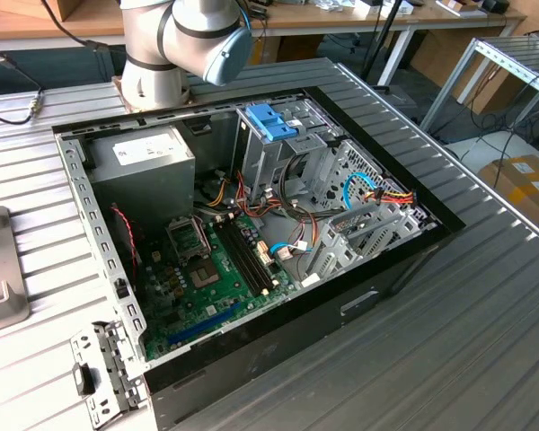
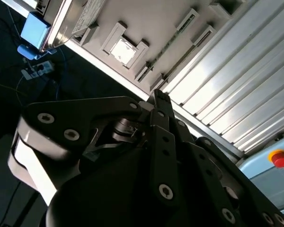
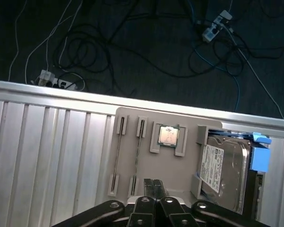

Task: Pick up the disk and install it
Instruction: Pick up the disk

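- Gripper [image 3: 154, 185]: in both wrist views the two fingers [image 2: 159, 101] sit pressed together with nothing between them.
- It hangs over a grey holder plate [image 3: 132, 142] lying on a ribbed metal table [image 3: 47, 151].
- Disk [image 3: 225, 170]: lies flat in a slot of that plate, label up, with a blue rail [image 3: 260, 153] along its outer edge. It is beside the gripper, clear of the fingers and untouched.
- In the second wrist view the disk [image 2: 78, 19] lies beyond the fingertips at the plate's far end.
- A square chip [image 3: 169, 135] sits in another slot of the plate, between the disk and two narrow slots.
- Loose cables [image 3: 109, 47] lie on the dark floor beyond the table edge.
- Exterior view: the arm [image 1: 184, 40] is at top centre of the frame, behind an open computer case [image 1: 251, 224] in mid-frame.
- Inside the case: a power box [image 1: 144, 162] at upper left, a drive cage [image 1: 292, 157] with a blue clip [image 1: 271, 121] at upper centre, and a green board [image 1: 207, 269] lower down.
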